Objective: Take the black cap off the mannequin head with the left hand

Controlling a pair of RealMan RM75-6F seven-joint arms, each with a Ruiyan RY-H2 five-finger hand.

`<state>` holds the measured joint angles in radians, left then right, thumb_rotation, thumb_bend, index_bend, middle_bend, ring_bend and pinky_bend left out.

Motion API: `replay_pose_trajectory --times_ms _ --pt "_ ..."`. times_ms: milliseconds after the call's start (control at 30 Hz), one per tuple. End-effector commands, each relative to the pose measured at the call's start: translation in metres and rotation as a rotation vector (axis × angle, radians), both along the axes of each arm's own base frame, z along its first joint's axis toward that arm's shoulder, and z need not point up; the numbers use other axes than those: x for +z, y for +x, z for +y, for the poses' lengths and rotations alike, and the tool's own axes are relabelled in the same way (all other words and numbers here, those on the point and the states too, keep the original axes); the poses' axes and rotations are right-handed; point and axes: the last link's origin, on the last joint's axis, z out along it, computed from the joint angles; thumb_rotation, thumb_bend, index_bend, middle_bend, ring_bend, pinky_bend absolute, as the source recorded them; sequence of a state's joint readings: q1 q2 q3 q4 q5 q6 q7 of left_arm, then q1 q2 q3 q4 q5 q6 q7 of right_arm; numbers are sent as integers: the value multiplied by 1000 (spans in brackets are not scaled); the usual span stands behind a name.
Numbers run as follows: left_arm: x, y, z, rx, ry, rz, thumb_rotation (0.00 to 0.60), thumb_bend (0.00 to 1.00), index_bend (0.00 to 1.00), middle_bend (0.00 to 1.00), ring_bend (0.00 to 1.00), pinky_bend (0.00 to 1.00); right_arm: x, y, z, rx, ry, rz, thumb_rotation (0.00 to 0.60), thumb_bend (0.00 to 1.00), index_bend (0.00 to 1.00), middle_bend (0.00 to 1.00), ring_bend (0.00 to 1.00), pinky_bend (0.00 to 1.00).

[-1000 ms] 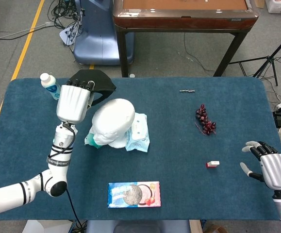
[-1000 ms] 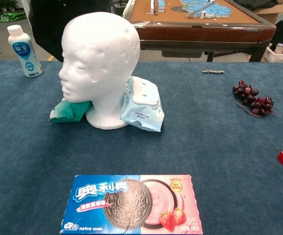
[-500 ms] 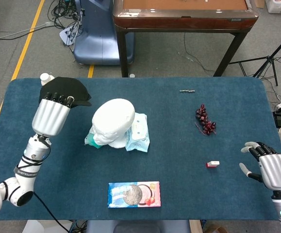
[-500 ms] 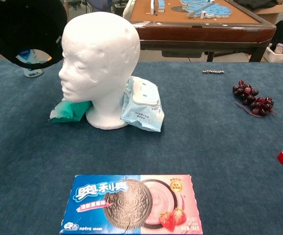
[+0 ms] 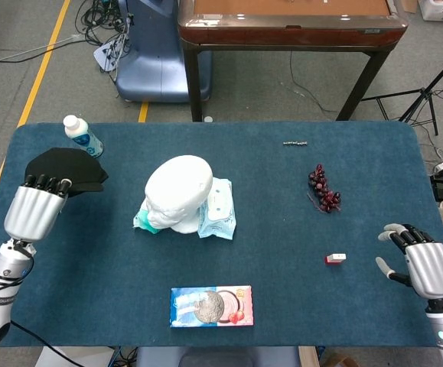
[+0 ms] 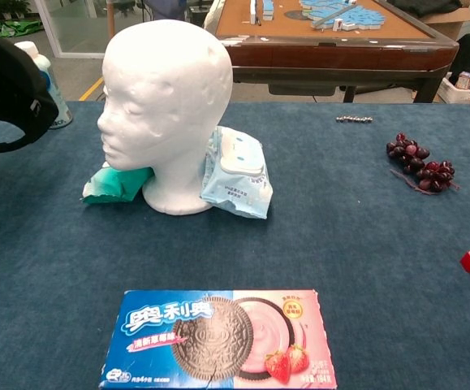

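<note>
Head view: left hand [image 5: 34, 210] has its fingers [image 5: 45, 183] clamped on the black cap [image 5: 64, 168], well clear of the bare mannequin head [image 5: 179, 191]. Grip looks shallow, I think; it could slip onto the bench [image 5: 282, 252]. Right hand [image 5: 424, 264] idle, fingers apart.

Grey concrete floor [image 5: 45, 69] with a yellow line [image 5: 41, 73] and loose cables [image 5: 102, 19]. Beyond the blue-carpeted surface [image 5: 282, 229], a brown wooden table [image 5: 290, 23] and a blue chair.
</note>
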<state>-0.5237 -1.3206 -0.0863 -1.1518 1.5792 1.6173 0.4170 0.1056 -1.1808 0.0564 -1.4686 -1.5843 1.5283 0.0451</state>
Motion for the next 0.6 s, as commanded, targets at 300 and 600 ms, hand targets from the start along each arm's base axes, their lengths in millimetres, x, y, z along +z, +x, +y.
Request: replay_pose_trajectory --times_ms 300,600 --pt "-44 -66 -55 233 -63 -9 600 681 587 651 561 690 -1 0 0 -2 0 4 600 267 416 325 276 411" --pt "-60 -60 -105 603 -172 70 600 288 124 552 496 688 -1 0 1 -1 0 4 600 267 416 325 276 411"
